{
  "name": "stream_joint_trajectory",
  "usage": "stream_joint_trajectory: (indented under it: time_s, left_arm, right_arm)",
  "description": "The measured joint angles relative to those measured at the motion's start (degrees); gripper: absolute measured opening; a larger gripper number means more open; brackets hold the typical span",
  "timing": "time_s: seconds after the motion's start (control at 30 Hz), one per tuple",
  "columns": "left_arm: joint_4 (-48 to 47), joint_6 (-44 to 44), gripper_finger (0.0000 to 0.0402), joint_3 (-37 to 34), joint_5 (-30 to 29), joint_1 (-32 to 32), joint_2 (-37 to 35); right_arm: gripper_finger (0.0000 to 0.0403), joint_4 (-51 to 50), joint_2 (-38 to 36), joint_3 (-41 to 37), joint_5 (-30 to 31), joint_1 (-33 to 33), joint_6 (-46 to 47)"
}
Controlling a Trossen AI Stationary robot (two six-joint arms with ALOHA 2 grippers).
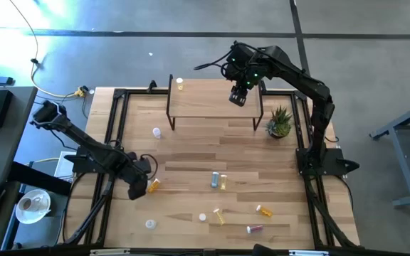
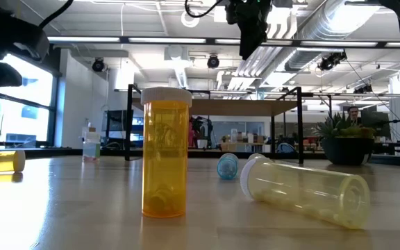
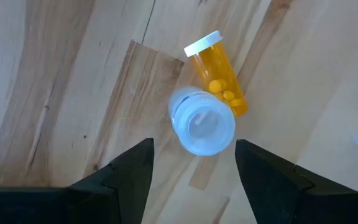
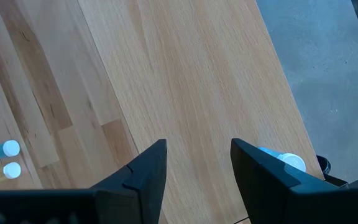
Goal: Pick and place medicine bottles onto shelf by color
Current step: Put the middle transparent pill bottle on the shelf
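Observation:
My left gripper [image 1: 137, 186] is open low over the table's near left. In the left wrist view its fingers [image 3: 194, 146] stand on either side of an upright blue-grey bottle [image 3: 202, 121] without touching it. An orange bottle [image 3: 219, 74] lies on its side just beyond, touching it; this bottle also shows in the high view [image 1: 153, 185]. My right gripper [image 1: 238, 96] is open and empty above the right part of the shelf [image 1: 205, 107]. A blue bottle with a white cap [image 4: 286, 161] stands at the shelf's far edge, half hidden by one finger. A yellow bottle [image 1: 180, 84] stands on the shelf's far left corner.
Several more bottles lie scattered on the table: a white one [image 1: 156, 132], a blue-grey and yellow pair [image 1: 219, 180] mid-table, and others near the front edge [image 1: 219, 215] [image 1: 264, 210] [image 1: 254, 228]. A potted plant [image 1: 279, 122] stands right of the shelf.

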Motion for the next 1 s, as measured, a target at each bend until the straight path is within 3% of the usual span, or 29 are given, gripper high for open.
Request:
stream_joint_trajectory:
  time_s: [0.57, 1.0]
  left_arm:
    - [4.2, -0.5, 0.0210, 0.0, -2.4, 0.1, 6.4]
    - [4.3, -0.3, 0.0122, 0.0, -2.5, 0.5, 6.3]
  right_arm:
    - [0.0170, 0.2, 0.0, 0.0, 0.0, 0.0, -0.1]
    - [0.0170, -0.7, 0.0, 0.0, 0.0, 0.0, -0.1]
